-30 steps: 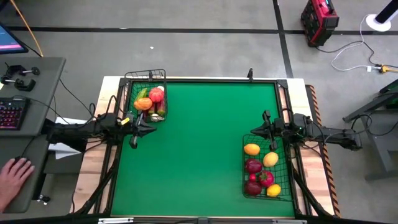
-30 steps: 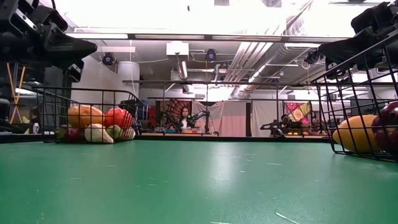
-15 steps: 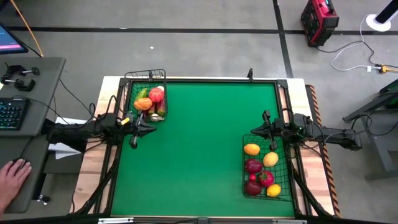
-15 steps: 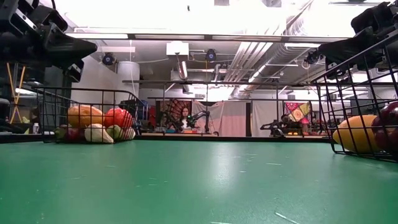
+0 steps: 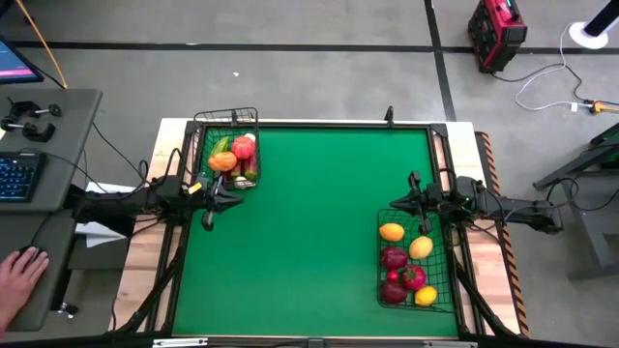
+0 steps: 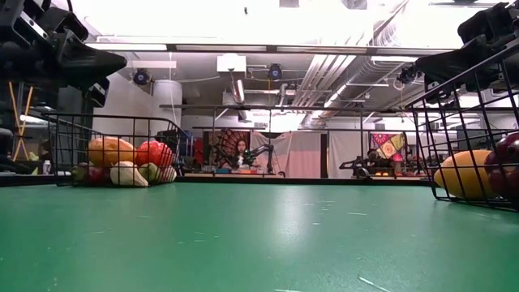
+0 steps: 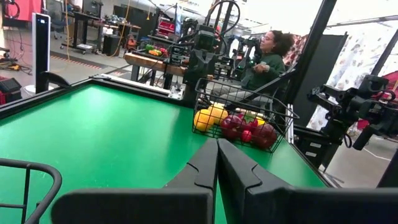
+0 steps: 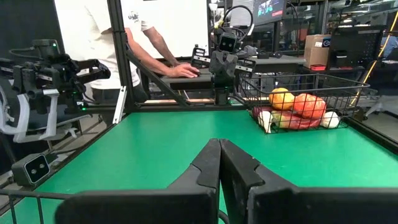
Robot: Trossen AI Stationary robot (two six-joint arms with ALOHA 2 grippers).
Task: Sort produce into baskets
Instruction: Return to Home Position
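Resting in both mesh baskets (image 5: pixel 227 112) (image 5: pixel 441 267), produce (image 5: pixel 392 232) shows red, yellow, orange; both end effectors (image 7: pixel 217 143) (image 8: pixel 219 143) are pressed together.

The left pincer (image 7: pixel 217 147) is seen with its two fingers pressed together above the green worktop (image 7: pixel 106 130). At the far side, a wire basket (image 7: pixel 249 99) is filled with yellow, red and dark red fruit (image 7: pixel 239 121). The right arm (image 7: pixel 200 62) is seen just behind it, and a person (image 7: pixel 270 53) is seated beyond.

Overhead, level, opposed wrist views; shared table (image 5: pixel 309 232).
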